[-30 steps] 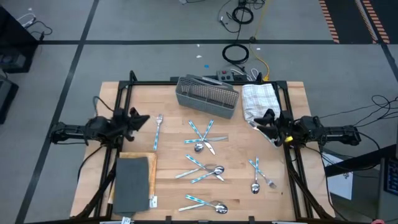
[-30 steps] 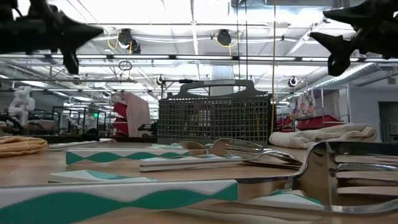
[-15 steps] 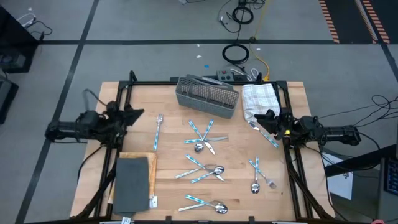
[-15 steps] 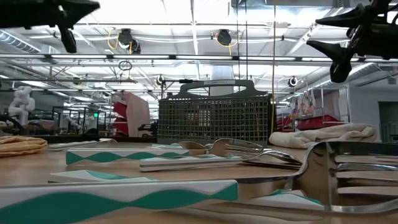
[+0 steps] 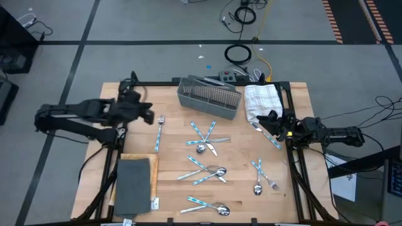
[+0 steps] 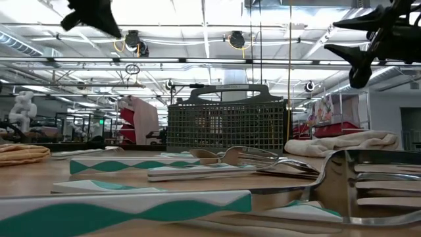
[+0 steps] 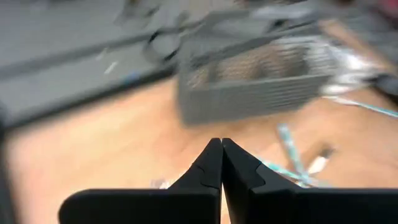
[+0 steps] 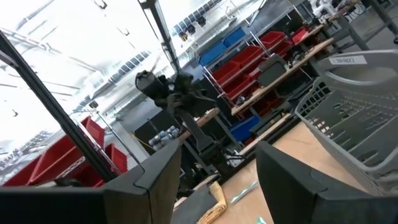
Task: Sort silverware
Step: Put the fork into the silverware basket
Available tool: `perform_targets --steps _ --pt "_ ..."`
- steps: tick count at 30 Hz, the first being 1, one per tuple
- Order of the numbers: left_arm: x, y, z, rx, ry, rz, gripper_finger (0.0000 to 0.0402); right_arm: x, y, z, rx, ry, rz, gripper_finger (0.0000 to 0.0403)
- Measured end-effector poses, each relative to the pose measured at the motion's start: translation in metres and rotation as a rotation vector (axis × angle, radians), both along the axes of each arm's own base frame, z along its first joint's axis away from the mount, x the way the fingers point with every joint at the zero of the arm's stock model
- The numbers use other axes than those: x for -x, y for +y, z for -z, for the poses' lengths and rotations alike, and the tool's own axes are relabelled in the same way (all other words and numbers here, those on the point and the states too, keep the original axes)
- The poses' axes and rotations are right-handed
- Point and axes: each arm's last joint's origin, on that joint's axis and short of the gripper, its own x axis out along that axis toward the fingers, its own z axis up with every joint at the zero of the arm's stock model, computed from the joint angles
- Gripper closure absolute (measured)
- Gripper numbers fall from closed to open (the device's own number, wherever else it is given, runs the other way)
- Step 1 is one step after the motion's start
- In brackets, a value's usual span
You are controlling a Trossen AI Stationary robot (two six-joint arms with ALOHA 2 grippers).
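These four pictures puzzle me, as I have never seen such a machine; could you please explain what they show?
It is a robot with two dark arms at a wooden table. One camera looks straight down, one sits at table-top height, and one rides on each wrist.

The left gripper, fingers shut and empty, hangs over the table's left side near a lone fork. The right gripper, fingers open, waits at the right edge beside a white cloth.

On the table lie scattered silverware with blue-and-white handles, a grey mesh caddy and a dark slab. Nothing is held.
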Motion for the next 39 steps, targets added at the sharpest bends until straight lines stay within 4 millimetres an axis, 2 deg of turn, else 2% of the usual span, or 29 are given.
perform_targets --steps 3,6,12,19,23,28,34,39 --pt "-0.013 0.004 0.018 0.134 0.07 -0.09 0.0395 -0.001 0.0 0.002 -0.005 0.024 -0.004 0.0209" --pt "-0.025 0.006 0.039 0.252 0.177 -0.054 0.0389 -0.001 0.0 0.005 -0.045 0.04 -0.018 0.0209" --pt "-0.04 0.006 0.055 0.265 0.306 0.026 0.0354 -0.002 0.0 0.01 -0.124 0.08 -0.035 0.0206" --pt "-0.047 0.005 0.063 0.304 0.309 -0.04 0.0291 -0.003 0.0 0.015 -0.118 0.132 -0.031 0.0186" --pt "-0.046 0.006 0.074 0.439 0.318 -0.215 0.0262 -0.003 0.0 0.017 -0.123 0.158 -0.03 0.0181" --pt "-0.041 0.005 0.103 0.61 0.38 -0.24 0.0256 -0.004 0.0 0.018 -0.123 0.161 -0.03 0.0181" --pt "-0.045 0.017 0.126 0.608 0.267 -0.253 0.0256 -0.003 0.0 0.018 -0.123 0.16 -0.03 0.0181" --pt "-0.044 0.032 0.133 0.552 0.287 -0.252 0.0255 -0.003 0.0 0.018 -0.122 0.16 -0.03 0.0181"
